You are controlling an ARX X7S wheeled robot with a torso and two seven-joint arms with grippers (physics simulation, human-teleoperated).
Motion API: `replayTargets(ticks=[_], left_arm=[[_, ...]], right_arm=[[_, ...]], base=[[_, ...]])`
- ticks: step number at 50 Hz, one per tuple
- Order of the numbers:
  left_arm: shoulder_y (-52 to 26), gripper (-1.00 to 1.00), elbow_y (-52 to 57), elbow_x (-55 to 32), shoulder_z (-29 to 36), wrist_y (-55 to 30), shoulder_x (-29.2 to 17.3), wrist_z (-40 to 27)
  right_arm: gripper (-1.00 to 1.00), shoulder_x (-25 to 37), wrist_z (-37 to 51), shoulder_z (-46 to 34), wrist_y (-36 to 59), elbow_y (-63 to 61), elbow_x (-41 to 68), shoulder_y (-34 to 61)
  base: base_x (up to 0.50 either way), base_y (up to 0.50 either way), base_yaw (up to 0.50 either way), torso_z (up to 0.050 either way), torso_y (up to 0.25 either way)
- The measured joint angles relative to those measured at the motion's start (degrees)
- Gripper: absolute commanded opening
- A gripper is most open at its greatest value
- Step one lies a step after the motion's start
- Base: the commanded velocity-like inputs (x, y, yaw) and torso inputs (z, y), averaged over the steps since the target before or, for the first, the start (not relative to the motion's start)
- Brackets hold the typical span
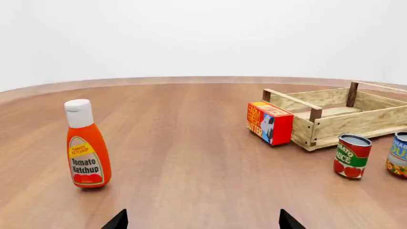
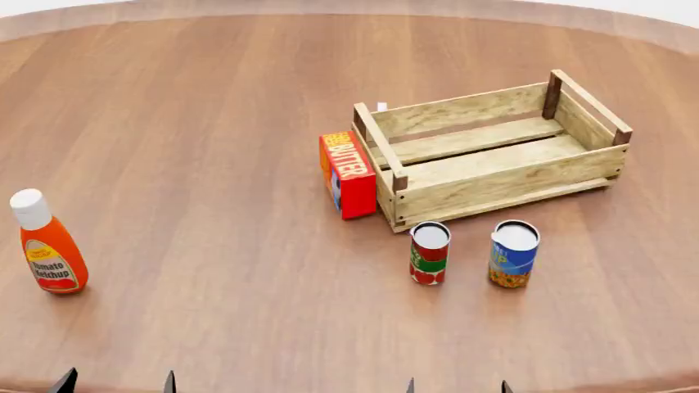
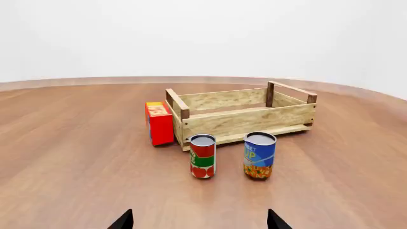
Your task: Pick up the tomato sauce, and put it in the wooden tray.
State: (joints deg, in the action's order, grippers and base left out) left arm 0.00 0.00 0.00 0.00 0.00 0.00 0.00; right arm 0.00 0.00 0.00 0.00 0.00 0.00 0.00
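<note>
The right gripper (image 3: 199, 220) — jaws apart, empty — should straddle the tomato sauce (image 3: 203, 156) just before the wooden tray (image 3: 254, 121), squarely.

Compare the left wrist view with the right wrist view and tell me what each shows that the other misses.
Only the left wrist view shows the tomato ketchup bottle, upright on the wooden table, far from the other items. It cuts the blue-and-yellow can at its edge.

Only the right wrist view shows that can whole, and the whole wooden tray, which holds nothing.

Both show the tomato sauce upright in front of the tray, the butter box at the tray's end, and their own gripper's fingertips spread apart: left gripper, right gripper.
</note>
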Motion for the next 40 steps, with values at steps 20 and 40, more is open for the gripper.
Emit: replayTargets(ticks=[20, 40], left_arm=[[-0.26, 1.0, -0.47, -2.28, 2.71, 0.12, -2.27, -2.7], [-1.2, 1.0, -0.91, -4.19, 4.89, -0.46, -4.02, -4.77]], right_arm=[[1.0, 4.52, 5.69, -6.33, -1.0, -1.35, 3.42, -0.86], [1.0, 6.5, 6.96, -9.45, -2.3, -2.92, 3.85, -1.57]], base=[[0.0, 0.0, 0.0, 0.0, 0.0], [0.27, 0.0, 0.0, 0.0, 0.0]])
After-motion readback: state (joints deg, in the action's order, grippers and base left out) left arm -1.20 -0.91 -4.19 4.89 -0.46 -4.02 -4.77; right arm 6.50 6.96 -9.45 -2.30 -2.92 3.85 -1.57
